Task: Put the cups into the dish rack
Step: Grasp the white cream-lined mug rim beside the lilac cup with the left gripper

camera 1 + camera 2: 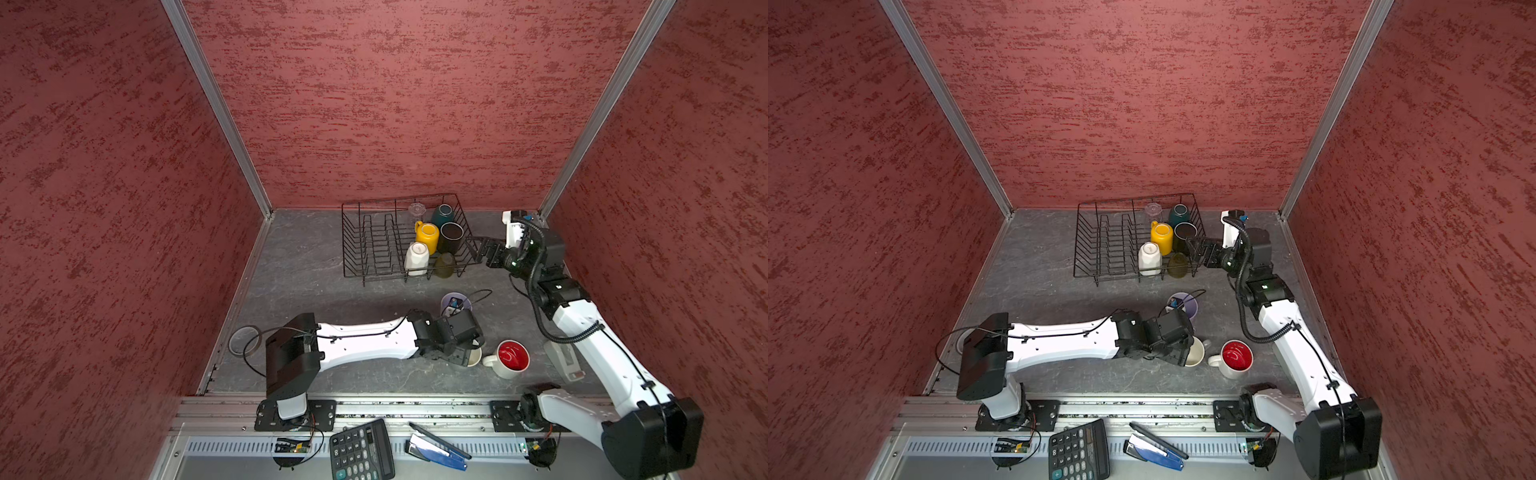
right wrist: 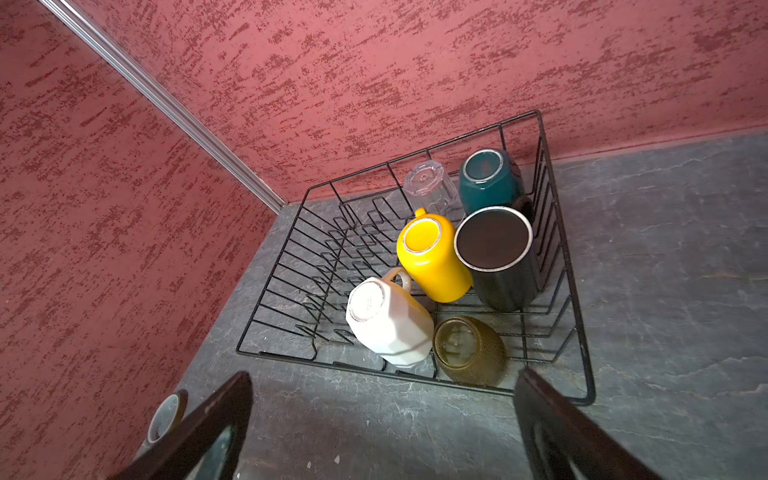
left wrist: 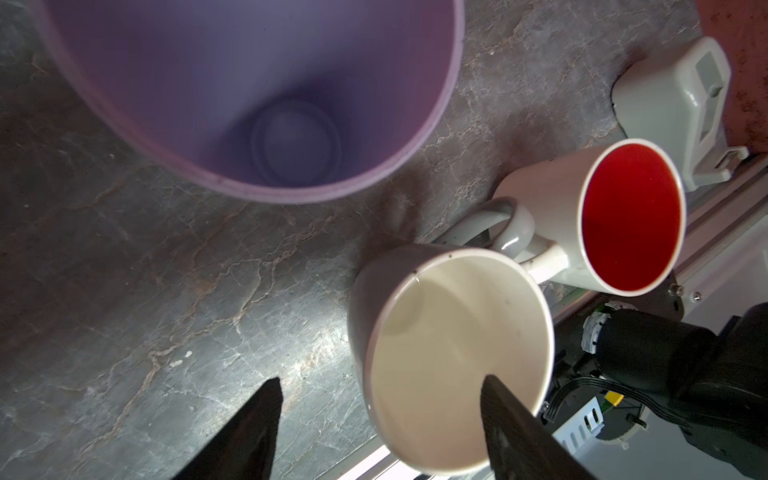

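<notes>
Near the tabletop's [image 1: 316,291] front, your left jaws stand spread astride the grey mug's [image 3: 436,332] rim, one inside, likely for a wall pinch, while your right jaws hang wide beside the dish rack [image 2: 316,266] holding six upturned cups [image 2: 432,257].

In the dish rack [image 1: 374,245], six cups [image 2: 432,257] crowd its right end; tumbler [image 3: 249,104] and two mugs [image 3: 631,216] stand before it.

My table [image 1: 316,282] is a dark grey, stone-patterned slab. On it stand the dish rack [image 1: 343,241] at the back, then a lavender tumbler [image 3: 249,104], a grey mug [image 3: 449,357] and a red-lined mug [image 1: 512,358] nearer me. A tape roll [image 1: 245,328] lies far left and a white plastic gadget [image 3: 673,108] far right.
</notes>
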